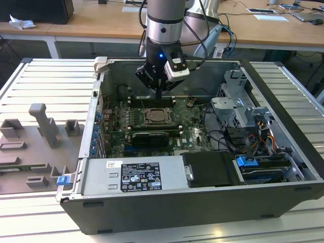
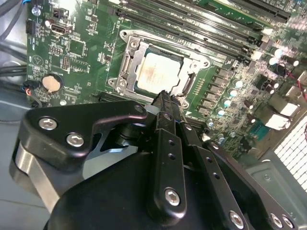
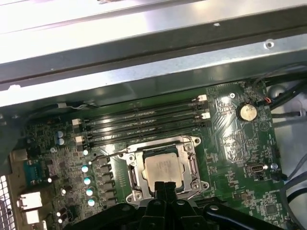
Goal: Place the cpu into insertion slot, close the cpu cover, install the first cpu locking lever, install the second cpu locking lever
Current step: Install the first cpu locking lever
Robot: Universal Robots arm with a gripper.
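Note:
The cpu lies flat in the insertion slot, its pale metal top showing. The silvery cpu cover lies down around it, framing the chip in its window. A thin wire lever sticks out from the socket's side. My gripper hovers near the socket, well above the board. Its black fingers are pressed together, shut on nothing.
Long black memory slots run beside the socket. A coin battery sits on the green board. The open case holds a power supply, a drive cage and cables. Grey fixtures stand on the exterior view's left.

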